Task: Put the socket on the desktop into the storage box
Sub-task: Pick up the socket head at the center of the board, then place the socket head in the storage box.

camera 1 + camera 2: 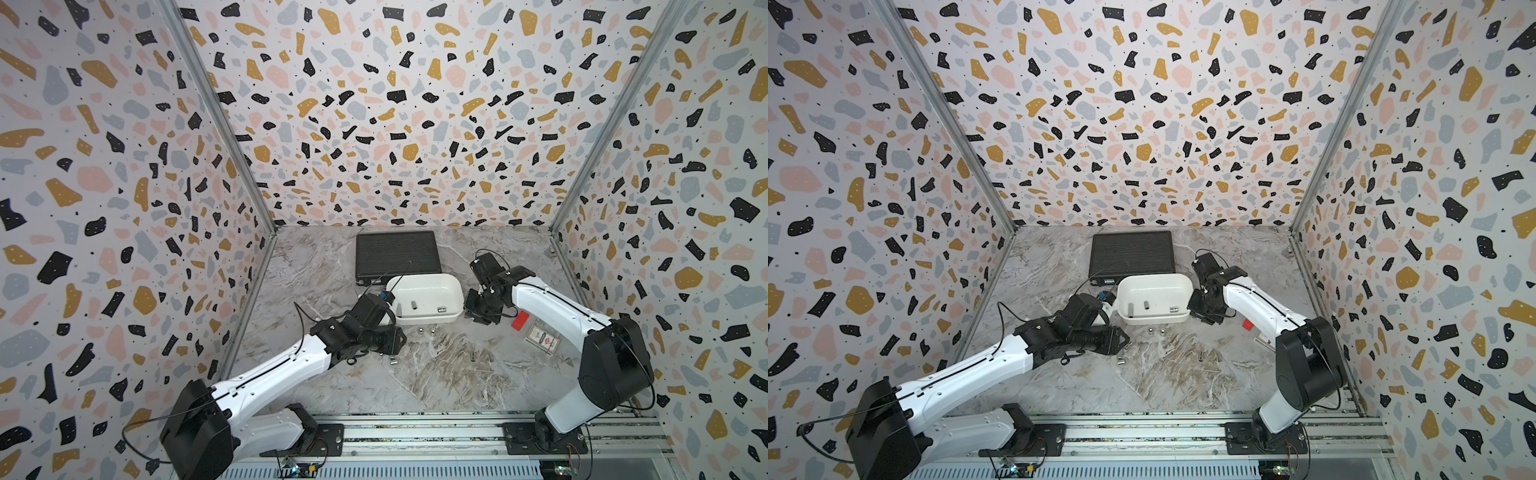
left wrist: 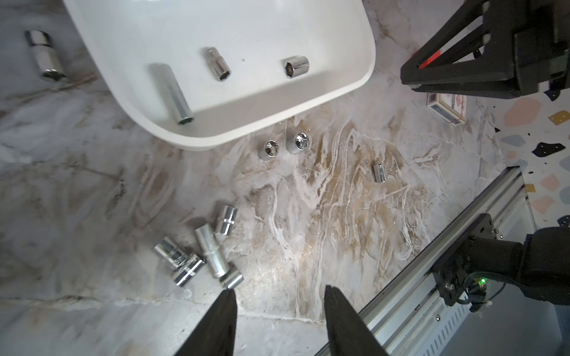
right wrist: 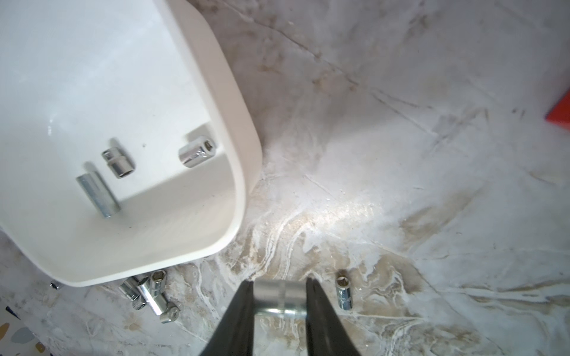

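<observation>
This looks like a robot test booth in a lab. Printed terrazzo walls (image 1: 395, 104) close three sides, with metal posts (image 1: 220, 116) in the corners. At the bottom edge, the left arm (image 1: 266, 374) and the right arm (image 1: 552, 307) are bolted on an aluminium rail (image 1: 424, 436) next to the marble-patterned desktop (image 1: 436, 374).

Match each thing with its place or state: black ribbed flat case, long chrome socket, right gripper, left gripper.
Things:
1. black ribbed flat case
2. long chrome socket
3. right gripper
4. left gripper
Places or states:
a. shut on a short chrome socket
b. inside the white plastic storage box
c. open, nothing between its jaws
d. on the marble desktop, beyond the box
Pairs: 1-d, 2-b, 3-a, 4-c
</observation>
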You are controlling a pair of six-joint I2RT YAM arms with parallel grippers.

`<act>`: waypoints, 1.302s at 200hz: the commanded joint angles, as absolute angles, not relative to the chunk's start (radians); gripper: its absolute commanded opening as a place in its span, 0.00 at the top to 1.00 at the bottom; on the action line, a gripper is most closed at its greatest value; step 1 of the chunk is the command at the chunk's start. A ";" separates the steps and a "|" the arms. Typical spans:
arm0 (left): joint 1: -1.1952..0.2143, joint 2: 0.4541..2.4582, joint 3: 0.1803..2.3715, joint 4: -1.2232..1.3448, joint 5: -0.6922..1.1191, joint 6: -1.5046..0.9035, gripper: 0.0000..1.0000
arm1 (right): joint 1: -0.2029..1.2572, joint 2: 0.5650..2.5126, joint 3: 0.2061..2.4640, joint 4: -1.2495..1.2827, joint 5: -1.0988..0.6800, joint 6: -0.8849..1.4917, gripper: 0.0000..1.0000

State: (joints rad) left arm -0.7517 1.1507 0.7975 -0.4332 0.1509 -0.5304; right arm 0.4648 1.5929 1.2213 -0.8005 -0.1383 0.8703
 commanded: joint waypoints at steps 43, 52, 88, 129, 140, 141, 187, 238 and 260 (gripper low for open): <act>-0.700 1.081 0.830 -0.503 -0.020 -0.578 0.48 | 0.468 1.742 1.462 -0.874 -0.172 0.736 0.72; -0.691 1.084 0.837 -0.508 -0.017 -0.577 0.48 | 0.467 1.770 1.494 -0.880 -0.176 0.728 0.72; -0.665 1.096 0.851 -0.515 -0.013 -0.571 0.47 | 0.469 1.901 1.635 -0.920 -0.206 0.685 0.71; -0.644 1.098 0.848 -0.513 -0.003 -0.576 0.47 | 0.471 2.019 1.732 -0.930 -0.226 0.666 0.71; -0.642 1.100 0.843 -0.511 0.001 -0.578 0.47 | 0.471 2.046 1.752 -0.933 -0.232 0.664 0.70; -0.642 1.100 0.842 -0.511 0.001 -0.578 0.47 | 0.470 2.049 1.753 -0.933 -0.232 0.663 0.70; -0.635 1.092 0.822 -0.508 0.017 -0.588 0.47 | 0.473 2.119 1.797 -0.942 -0.233 0.653 0.64; -0.631 1.085 0.807 -0.497 0.030 -0.594 0.47 | 0.474 2.102 1.796 -0.942 -0.236 0.649 0.55; -0.631 1.084 0.805 -0.496 0.032 -0.594 0.47 | 0.475 2.085 1.789 -0.942 -0.238 0.644 0.55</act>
State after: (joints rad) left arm -0.6357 1.0962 0.8169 -0.5148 0.0216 -0.5892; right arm 0.4683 2.1437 1.7611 -0.9096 -0.2363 0.6613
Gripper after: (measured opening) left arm 0.532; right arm 0.455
